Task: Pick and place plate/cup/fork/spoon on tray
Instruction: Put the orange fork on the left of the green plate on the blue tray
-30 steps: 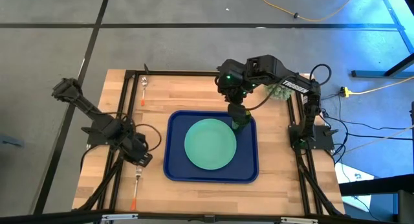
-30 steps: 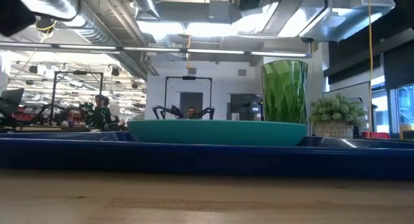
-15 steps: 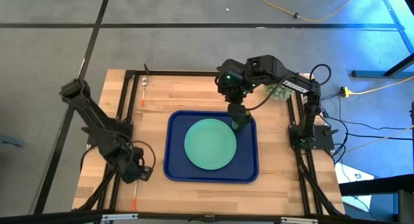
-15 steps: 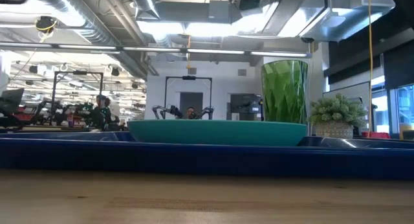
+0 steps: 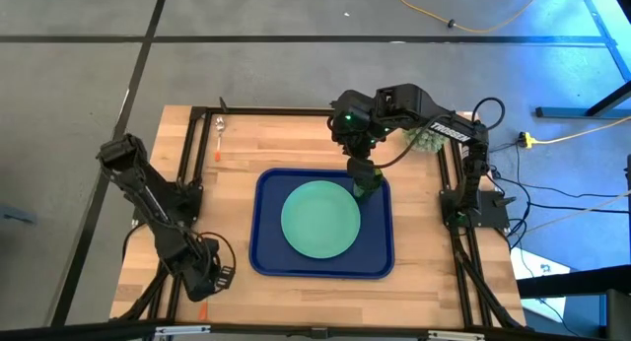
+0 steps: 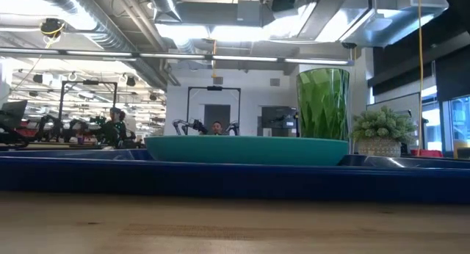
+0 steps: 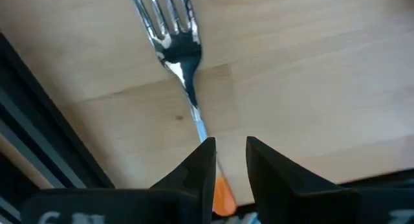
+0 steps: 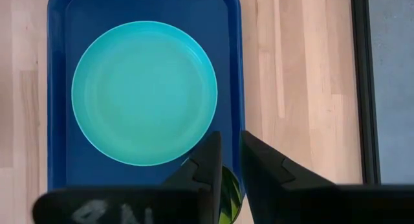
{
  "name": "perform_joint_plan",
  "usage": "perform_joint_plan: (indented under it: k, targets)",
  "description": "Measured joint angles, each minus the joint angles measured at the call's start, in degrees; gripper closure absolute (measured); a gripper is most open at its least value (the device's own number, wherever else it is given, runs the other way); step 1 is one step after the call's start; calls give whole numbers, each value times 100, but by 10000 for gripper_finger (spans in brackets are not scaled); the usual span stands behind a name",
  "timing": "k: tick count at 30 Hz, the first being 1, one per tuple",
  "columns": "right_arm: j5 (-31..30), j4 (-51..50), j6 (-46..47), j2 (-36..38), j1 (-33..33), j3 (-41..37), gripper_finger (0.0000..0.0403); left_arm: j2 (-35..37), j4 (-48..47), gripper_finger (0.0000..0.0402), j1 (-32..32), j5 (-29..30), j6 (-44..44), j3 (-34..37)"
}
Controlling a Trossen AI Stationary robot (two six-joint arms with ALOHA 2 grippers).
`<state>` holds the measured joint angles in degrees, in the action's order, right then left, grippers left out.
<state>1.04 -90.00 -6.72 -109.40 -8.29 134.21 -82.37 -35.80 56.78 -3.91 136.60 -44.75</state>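
Mint-green, the plate (image 5: 320, 219) lies mid-tray (image 5: 268, 257) seen from above, the right hand (image 5: 366, 182) high above the dark-green cup (image 5: 369, 186) at the tray's far right corner, the spoon (image 5: 218, 136) at the wooden surface's (image 5: 296, 139) far left, and the left hand (image 5: 209, 282) low over the near-left edge, hiding most of the fork. Level across the surface, the tray rim cuts off the plate's base and the cup's foot beside a spiky plant (image 6: 382, 133). Past the left wrist, narrowly parted fingers (image 7: 200, 169) straddle the fork's (image 7: 174, 46) neck, its orange handle mostly hidden; past the right wrist, fingers cover most of the cup.
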Motion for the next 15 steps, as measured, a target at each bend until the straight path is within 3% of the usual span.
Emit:
perform_joint_plan:
  k: [15]
  targets:
    - [2, -2, 22, 0, 1, 0, 346, -472, -84, 323, 124, 63, 86, -2]
